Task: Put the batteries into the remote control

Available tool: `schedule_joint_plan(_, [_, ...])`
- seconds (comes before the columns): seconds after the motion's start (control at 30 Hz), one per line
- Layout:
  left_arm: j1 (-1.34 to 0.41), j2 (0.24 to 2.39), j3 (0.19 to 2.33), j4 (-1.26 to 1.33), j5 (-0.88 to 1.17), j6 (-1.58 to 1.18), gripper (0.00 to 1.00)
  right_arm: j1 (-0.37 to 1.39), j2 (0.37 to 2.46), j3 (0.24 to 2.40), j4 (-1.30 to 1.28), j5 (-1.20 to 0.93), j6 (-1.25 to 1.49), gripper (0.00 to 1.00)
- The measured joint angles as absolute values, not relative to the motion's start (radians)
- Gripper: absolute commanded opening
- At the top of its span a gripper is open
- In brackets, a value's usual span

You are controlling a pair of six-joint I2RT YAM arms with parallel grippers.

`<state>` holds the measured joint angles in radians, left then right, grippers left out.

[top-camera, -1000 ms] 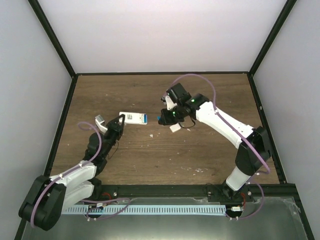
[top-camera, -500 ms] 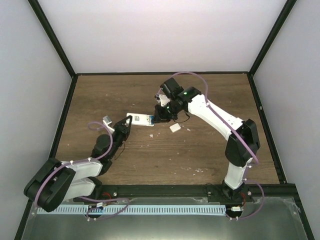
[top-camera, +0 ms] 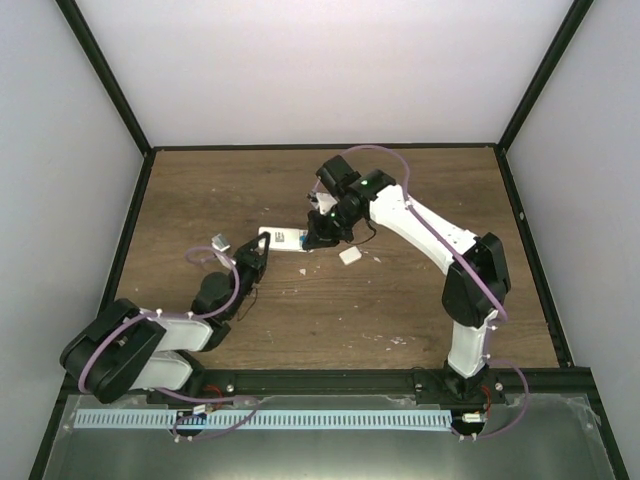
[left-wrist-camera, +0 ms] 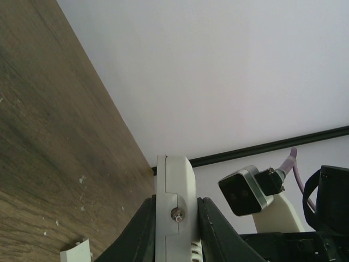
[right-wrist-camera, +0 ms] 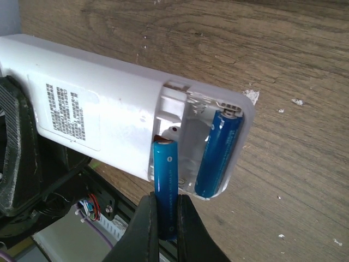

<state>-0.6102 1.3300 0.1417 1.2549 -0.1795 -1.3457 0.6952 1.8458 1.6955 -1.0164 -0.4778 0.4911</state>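
Since a second ago the right gripper has moved slightly left above the brown wooden table to the open end of the flat white plastic rectangular remote control. The left gripper has carried that remote rightward to meet it near table centre. We see the left fingers pressed onto the remote's front and back faces, with its back facing the right wrist camera. The right fingers pinch a small bright blue cylindrical battery by its lower half; its top tip is at the empty slot, tilted and not seated. A second blue battery already lies in the neighbouring slot. We judge one in, one going in. A small white plastic piece, likely the cover, lies on the table just beside. Writing: a grey printed sticker on the remote's back, lines too small to read, and a tiny pale mark on the held battery. No brand legible.
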Motion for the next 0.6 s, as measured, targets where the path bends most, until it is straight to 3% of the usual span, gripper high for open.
schedule_joint_plan(0.6, [-0.616, 1.188, 0.14, 1.143, -0.23, -1.3, 0.0, 0.697, 1.873, 1.767, -1.059, -0.458, 0.503, 0.01])
